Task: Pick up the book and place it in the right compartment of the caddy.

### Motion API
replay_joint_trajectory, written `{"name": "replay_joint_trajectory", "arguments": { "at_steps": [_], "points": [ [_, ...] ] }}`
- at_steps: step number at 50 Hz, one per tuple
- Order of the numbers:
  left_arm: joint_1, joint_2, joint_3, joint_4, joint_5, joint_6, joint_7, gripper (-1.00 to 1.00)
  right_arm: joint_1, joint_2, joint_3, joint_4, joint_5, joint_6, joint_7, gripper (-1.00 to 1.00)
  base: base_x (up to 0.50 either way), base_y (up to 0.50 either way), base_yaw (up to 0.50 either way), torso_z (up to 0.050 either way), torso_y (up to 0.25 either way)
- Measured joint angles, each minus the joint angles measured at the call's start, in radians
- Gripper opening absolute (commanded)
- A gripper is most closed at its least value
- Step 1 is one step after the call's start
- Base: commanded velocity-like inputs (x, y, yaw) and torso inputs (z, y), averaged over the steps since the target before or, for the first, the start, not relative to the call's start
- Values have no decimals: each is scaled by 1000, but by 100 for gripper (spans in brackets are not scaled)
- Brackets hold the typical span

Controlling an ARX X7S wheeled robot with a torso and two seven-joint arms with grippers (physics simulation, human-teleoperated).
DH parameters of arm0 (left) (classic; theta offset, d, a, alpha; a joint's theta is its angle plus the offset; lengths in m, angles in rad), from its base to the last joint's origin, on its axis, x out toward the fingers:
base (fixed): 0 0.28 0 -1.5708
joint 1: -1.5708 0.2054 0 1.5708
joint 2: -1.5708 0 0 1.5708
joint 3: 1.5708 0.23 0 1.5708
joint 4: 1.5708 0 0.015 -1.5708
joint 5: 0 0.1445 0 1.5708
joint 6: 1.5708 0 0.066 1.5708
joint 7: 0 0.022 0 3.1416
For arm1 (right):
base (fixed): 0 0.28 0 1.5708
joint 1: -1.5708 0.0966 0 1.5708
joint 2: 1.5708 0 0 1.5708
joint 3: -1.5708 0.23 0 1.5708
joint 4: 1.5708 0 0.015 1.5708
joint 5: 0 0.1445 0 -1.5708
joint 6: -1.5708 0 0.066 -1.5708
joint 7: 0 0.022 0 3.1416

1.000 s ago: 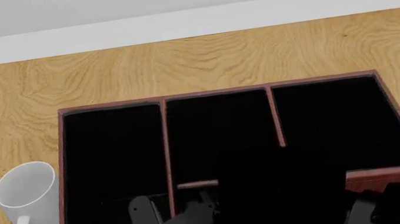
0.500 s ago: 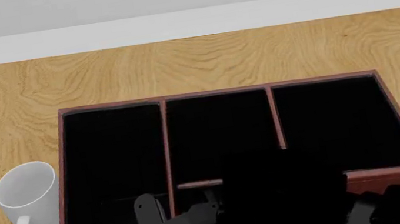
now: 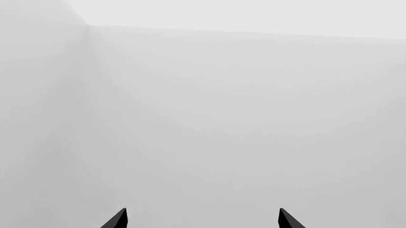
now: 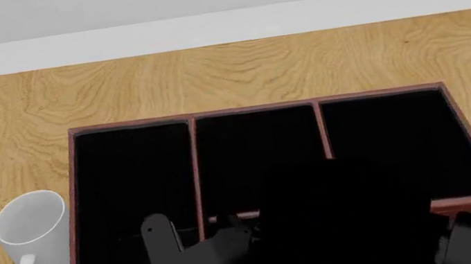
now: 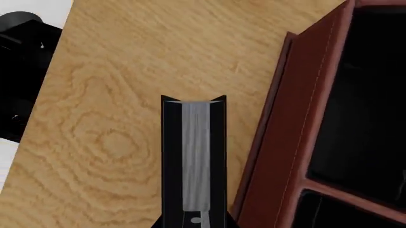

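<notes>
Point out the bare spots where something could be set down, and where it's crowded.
Open wood runs between the caddy and the far wall, also around the white mug. The right compartment and the long left section look bare. The near middle is crowded: the right end effector holding the book hangs there.

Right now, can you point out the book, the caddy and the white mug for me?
book point(image 5: 195, 156): right wrist view, on its grey-white page edges between the black covers.
caddy point(image 4: 197, 173): head view, on the reddish-brown divider left of centre.
white mug point(image 4: 33, 225): head view, on its outer wall.
</notes>
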Motion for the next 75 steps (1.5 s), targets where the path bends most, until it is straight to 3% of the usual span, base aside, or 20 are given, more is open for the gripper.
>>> {"name": "replay_joint_trajectory", "arguments": {
  "at_steps": [25,52,63,75],
  "points": [
    [-23,-21,-2,9,-41,-10,-34,100,78,116,126,-247,141,68,28,-100,0,0,0,0,1],
    [-17,-43,-14,16,-69,2,-57,100,197,271,346,-451,298,146,179,-100,0,0,0,0,0],
    [-18,-52,-24,21,-92,6,-69,100,294,271,401,-405,305,182,189,-100,0,0,0,0,1],
    [-29,-60,-35,25,-122,11,-86,100,468,209,385,-190,220,217,97,-100,0,0,0,0,1]
  ]
}}
